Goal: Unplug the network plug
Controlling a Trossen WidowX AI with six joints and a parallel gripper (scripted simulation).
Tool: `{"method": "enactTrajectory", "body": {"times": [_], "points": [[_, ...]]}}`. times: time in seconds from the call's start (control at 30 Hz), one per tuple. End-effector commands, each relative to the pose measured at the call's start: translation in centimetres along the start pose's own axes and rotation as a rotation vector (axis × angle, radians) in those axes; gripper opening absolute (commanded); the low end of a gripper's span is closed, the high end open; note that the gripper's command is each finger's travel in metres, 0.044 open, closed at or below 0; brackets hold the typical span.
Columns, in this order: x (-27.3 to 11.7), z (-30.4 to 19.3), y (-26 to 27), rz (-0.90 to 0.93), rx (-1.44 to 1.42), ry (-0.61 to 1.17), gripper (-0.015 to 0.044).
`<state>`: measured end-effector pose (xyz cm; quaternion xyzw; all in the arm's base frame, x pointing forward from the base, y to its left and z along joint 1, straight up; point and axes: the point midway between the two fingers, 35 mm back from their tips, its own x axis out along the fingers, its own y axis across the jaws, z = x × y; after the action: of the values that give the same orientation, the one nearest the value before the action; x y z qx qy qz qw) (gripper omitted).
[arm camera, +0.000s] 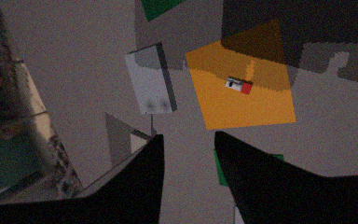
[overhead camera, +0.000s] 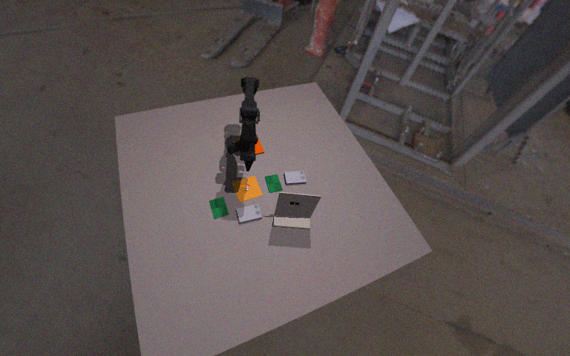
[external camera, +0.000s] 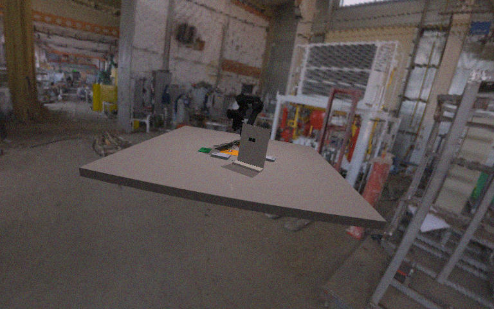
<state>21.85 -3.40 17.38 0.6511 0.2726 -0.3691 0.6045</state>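
Observation:
The small white plug with a red end [overhead camera: 247,188] [arm camera: 239,85] lies on the yellow-orange square [overhead camera: 255,193] [arm camera: 210,107], well inside its edges. My gripper [overhead camera: 248,169] [arm camera: 189,139] is open and empty, raised above the table and apart from the plug. Its black fingers stand apart with only the view of the table between them. The upright grey panel [overhead camera: 286,210] [external camera: 253,154] stands on its pale base, with dark socket openings [overhead camera: 295,202] [external camera: 251,139] and no plug seen in them.
Flat grey boxes [overhead camera: 249,213] [overhead camera: 295,177] [arm camera: 149,81] lie near the panel. Green patches [overhead camera: 218,208] [overhead camera: 273,183] [external camera: 204,149] lie on either side of the yellow-orange square. A red-orange patch [overhead camera: 259,147] lies partly under the arm.

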Motion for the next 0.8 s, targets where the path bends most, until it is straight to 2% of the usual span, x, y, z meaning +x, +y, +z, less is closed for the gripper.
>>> {"method": "enactTrajectory", "body": {"times": [0.0,0.77], "points": [[-0.9,0.0,0.7,-0.003,-0.004,-0.003,0.0156],[-6.1,0.0,3.9,-0.005,0.005,-0.003,0.0156]]}}
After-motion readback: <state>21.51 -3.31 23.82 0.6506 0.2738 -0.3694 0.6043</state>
